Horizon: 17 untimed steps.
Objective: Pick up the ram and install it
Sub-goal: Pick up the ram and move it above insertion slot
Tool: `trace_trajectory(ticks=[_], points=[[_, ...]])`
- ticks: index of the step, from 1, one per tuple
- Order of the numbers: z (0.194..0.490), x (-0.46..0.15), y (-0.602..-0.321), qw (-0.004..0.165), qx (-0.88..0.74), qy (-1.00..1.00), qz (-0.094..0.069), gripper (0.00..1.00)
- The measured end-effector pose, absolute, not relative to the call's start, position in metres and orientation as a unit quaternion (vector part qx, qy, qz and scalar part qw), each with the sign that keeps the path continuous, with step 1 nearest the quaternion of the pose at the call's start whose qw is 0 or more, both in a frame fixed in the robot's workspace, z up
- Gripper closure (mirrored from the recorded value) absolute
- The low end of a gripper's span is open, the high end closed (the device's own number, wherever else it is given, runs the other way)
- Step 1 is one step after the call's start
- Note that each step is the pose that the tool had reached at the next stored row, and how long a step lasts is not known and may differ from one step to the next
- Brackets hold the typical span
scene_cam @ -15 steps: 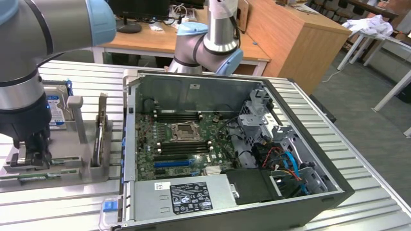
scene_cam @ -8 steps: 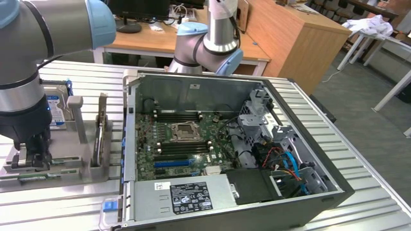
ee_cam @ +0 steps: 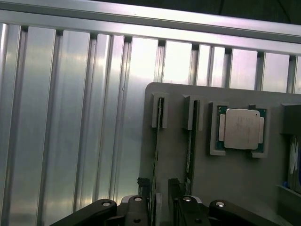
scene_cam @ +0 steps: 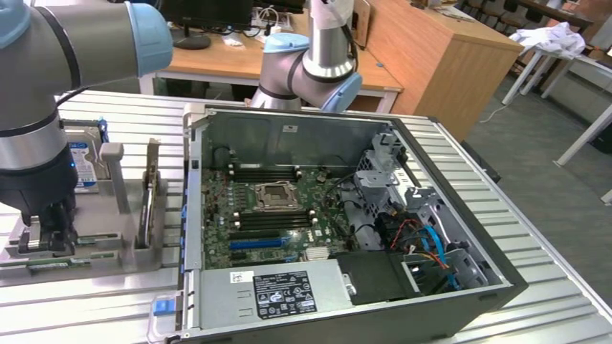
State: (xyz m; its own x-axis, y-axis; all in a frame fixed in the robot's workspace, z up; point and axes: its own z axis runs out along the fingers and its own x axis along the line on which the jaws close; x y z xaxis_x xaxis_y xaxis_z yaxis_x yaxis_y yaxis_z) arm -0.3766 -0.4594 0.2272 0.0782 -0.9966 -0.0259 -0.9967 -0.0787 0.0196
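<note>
Gripper (ee_cam: 159, 182) straddling ram (ee_cam: 156, 157), processor (ee_cam: 242, 128) (silver-lidded) nearby

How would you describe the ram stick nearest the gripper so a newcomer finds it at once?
To the exterior view's left of the open computer case, a grey holder plate sits on the slatted table. The ram stands on edge in one of its slots, straddled by the open gripper. The second stick beside it lies nearer the square silver processor.
</note>
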Motion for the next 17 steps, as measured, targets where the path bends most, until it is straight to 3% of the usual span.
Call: trace_trajectory(ticks=[17], points=[[0.2178,-0.3770,-0.4596,0.002,-0.734,0.679,0.016,0.70]])
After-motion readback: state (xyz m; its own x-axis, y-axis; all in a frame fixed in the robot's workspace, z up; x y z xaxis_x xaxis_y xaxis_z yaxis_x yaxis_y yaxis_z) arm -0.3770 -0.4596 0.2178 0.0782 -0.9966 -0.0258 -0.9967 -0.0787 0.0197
